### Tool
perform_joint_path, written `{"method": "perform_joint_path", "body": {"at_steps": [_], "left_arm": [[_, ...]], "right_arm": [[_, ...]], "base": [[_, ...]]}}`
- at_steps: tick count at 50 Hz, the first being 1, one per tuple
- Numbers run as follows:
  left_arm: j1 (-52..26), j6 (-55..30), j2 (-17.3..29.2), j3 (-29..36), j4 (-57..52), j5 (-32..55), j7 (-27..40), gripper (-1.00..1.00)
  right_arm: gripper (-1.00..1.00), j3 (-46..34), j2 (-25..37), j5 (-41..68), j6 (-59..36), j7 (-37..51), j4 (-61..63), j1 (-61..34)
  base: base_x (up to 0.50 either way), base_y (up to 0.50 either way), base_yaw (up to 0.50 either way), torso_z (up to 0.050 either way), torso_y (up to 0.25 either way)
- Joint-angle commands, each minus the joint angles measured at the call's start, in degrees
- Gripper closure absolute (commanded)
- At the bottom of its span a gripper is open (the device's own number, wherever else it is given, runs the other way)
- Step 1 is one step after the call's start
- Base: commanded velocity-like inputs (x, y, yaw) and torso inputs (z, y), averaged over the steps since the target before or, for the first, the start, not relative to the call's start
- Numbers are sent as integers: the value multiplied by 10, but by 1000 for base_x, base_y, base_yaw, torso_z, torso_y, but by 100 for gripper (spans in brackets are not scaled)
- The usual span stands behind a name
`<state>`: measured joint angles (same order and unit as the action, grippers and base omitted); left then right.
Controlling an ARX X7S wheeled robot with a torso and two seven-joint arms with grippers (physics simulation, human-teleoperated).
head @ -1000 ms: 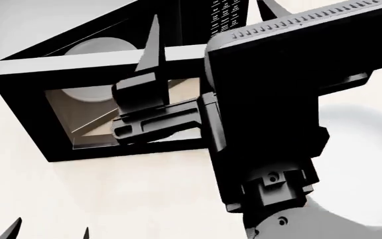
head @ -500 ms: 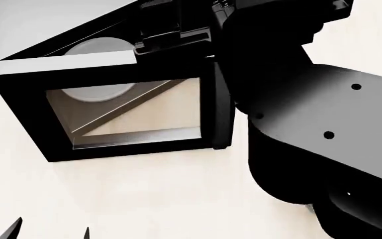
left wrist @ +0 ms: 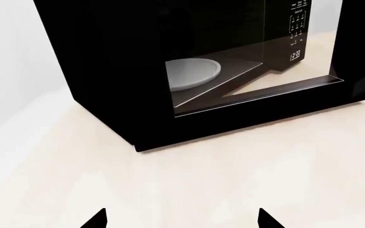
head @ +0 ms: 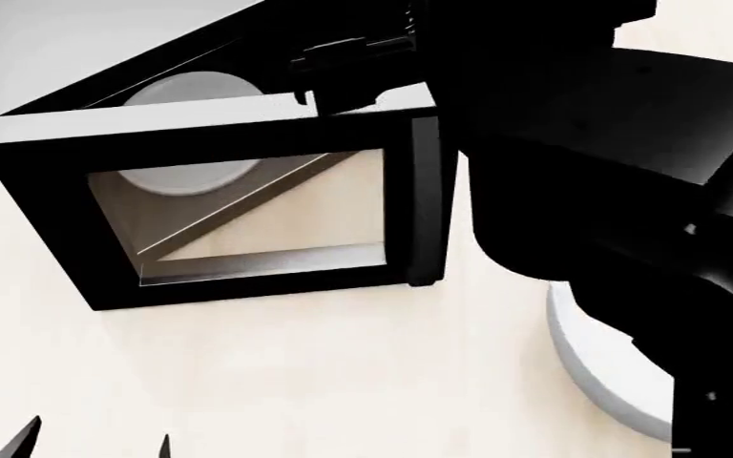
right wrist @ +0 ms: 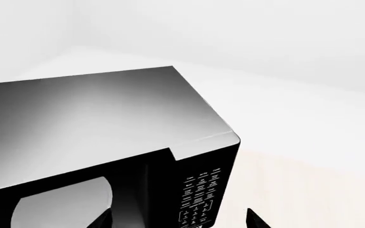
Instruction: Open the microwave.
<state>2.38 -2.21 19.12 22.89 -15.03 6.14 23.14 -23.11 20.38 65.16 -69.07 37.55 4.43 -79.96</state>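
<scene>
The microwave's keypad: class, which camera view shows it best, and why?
The right wrist view: the keypad faces the camera unobstructed, its white lettering in rows below the grey top. The left wrist view shows it at a steep angle behind the open door, with the clock. In the head view the right arm hides it.

Pale cream worktop point(head: 341, 372), matte, seen in all three views. Carries microwave point(head: 214, 191), black body with grey top, resting directly on surface toward 11 o'clock in head view; door swung open, its lower edge just above the worktop. White round plate point(head: 596, 372) lying on worktop at 4 o'clock in head view, partly hidden behind the dark arm, well apart from the microwave door. In right wrist view, worktop point(right wrist: 309, 190) runs back to a plain white wall.
</scene>
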Motion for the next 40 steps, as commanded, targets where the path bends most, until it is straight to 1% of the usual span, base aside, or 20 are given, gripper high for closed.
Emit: {"method": "perform_joint_path", "body": {"at_steps": [1,13,40], "left_arm": [[-1,1,1,2,1,1,1,-100],[-2,3,2,4,3,2,3,-100],[-2,1,6,7,-1,4,7,-100]], "right_arm": [[-100,-30,-11,-27,6,-19,-59,-22],[-100,-55,-20,-46,10,-46,-115,-41],[-100,-88,-20,-52,1,-63,-139,-43]], "base": [[0,0,0,0,0],[0,0,0,0,0],[0,0,0,0,0]]}}
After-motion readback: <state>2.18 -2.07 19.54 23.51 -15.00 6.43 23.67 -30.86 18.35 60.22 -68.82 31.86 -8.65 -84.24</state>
